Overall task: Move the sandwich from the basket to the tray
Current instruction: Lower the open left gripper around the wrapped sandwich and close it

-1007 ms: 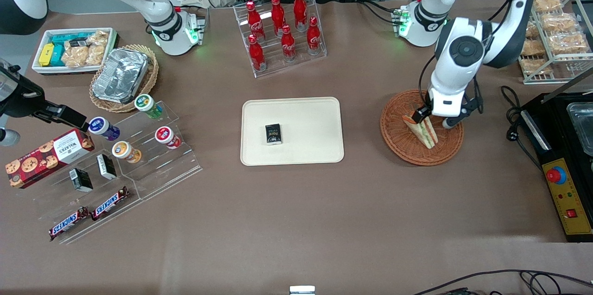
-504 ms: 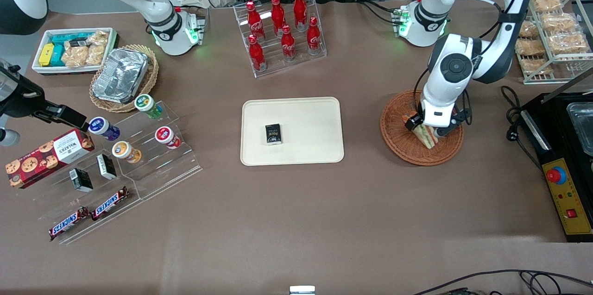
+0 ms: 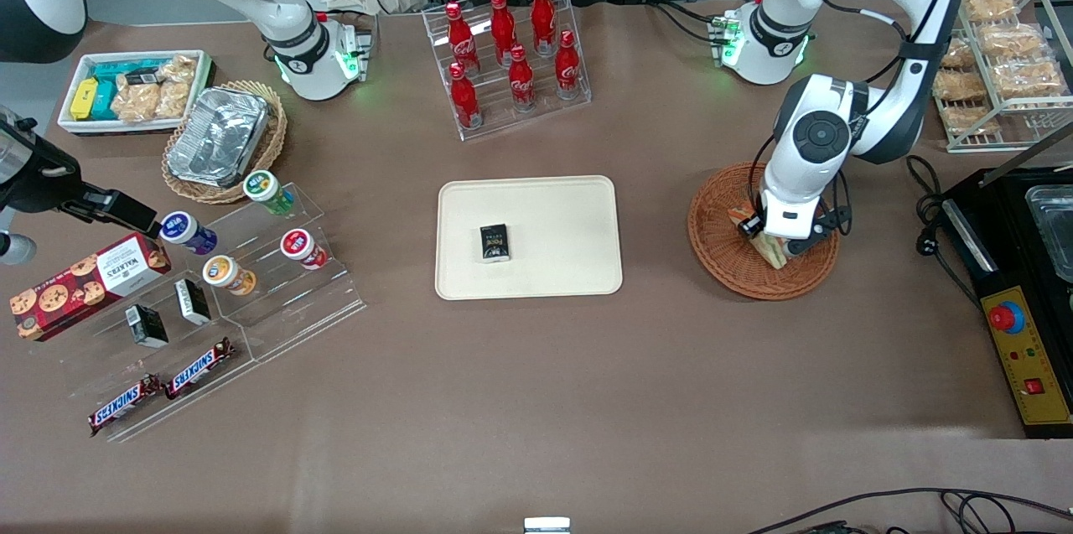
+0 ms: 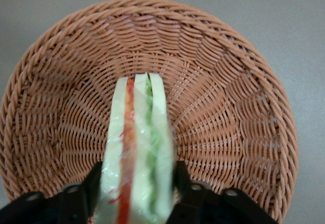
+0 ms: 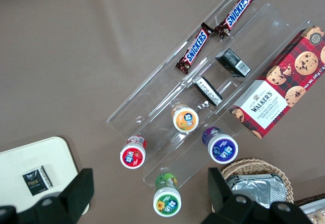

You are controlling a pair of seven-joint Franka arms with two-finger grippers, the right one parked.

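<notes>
The sandwich (image 4: pixel 137 142), a wedge of white bread with orange-red and green layers, stands on edge in the reddish-brown wicker basket (image 4: pixel 228 107). My left gripper (image 4: pixel 135 183) is down in the basket, shut on the sandwich, with one black finger (image 4: pixel 93 183) pressed against each bread face. From the front, the gripper (image 3: pixel 775 239) covers most of the sandwich (image 3: pixel 769 250), and only its two ends show over the basket (image 3: pixel 721 266). The cream tray (image 3: pixel 545 274) lies flat mid-table, beside the basket toward the parked arm's end.
A small black packet (image 3: pixel 495 243) lies on the tray. A rack of red cola bottles (image 3: pixel 507 56) stands farther from the camera than the tray. A black machine (image 3: pixel 1018 282) and a wire rack of snack bags (image 3: pixel 1002 56) flank the basket at the working arm's end.
The left gripper has come down from just above the sandwich into the basket, and its fingers now hold the sandwich's sides. The sandwich stays in the basket.
</notes>
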